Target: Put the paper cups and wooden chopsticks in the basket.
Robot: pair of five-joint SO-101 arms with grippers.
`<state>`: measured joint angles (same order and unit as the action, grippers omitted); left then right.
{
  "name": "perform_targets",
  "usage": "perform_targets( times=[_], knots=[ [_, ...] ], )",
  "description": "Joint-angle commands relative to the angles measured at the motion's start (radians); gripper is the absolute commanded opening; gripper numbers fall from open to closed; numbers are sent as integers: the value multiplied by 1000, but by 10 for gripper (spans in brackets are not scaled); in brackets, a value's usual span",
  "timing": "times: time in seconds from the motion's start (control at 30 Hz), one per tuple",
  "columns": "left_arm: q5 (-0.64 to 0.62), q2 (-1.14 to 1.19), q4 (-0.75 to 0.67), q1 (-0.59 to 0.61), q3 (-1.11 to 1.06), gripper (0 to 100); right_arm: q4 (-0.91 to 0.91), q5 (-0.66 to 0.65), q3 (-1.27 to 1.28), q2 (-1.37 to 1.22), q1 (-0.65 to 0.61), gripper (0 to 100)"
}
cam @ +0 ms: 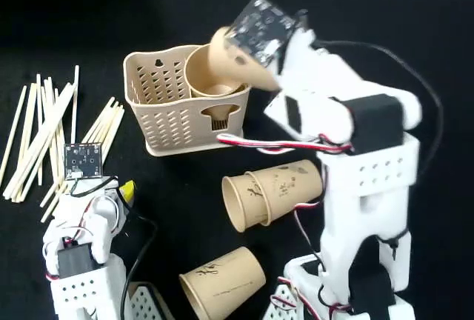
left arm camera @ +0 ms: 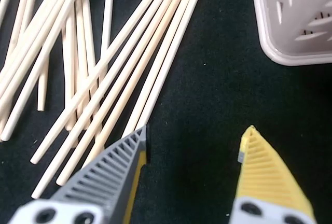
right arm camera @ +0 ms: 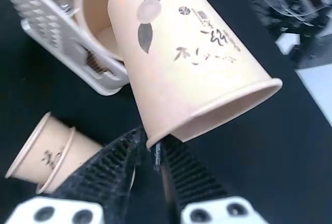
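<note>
The wooden chopsticks (cam: 43, 133) lie loose in a fanned pile on the black table (cam: 415, 38), at its left side. They are outside the basket (cam: 178, 124) and well apart from it.

The left gripper (left arm camera: 197, 128) sits low over the table just beside the near ends of the chopsticks. Its jaws are spread, with nothing between them. In the left wrist view the grey finger (left arm camera: 111, 169) overlaps the ends of the nearest sticks, and the yellow finger (left arm camera: 264, 167) is over bare table.

The basket stands upright at centre. One paper cup (cam: 211, 79) sits upright in its right-hand compartment.

The right gripper (right arm camera: 154, 141) is raised above the right end of the basket. Its jaws are pressed onto the rim of a second paper cup (right arm camera: 192, 63), pinching the cup wall between them. This held cup is tilted, with its base toward the basket and over the cup already inside. Whether the two cups touch cannot be determined.

Two nested paper cups (cam: 270, 190) lie on their sides on the table in front of the basket, beside the right arm's base. A further single paper cup (cam: 222, 281) lies on its side nearer the front edge, between the two arm bases.
</note>
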<state>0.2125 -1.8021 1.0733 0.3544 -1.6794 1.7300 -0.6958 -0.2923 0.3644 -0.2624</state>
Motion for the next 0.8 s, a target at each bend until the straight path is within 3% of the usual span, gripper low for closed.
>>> perform_targets(
  times=[0.0,0.5,0.77],
  knots=[
    [6,-3,-17,-4,-12,281,-3,11,30,30,-52,11],
    [6,-3,-18,-4,-12,281,-64,0,51,28,-57,23],
    [6,-3,-20,-5,-13,280,-77,-81,54,30,-57,317]
  ],
)
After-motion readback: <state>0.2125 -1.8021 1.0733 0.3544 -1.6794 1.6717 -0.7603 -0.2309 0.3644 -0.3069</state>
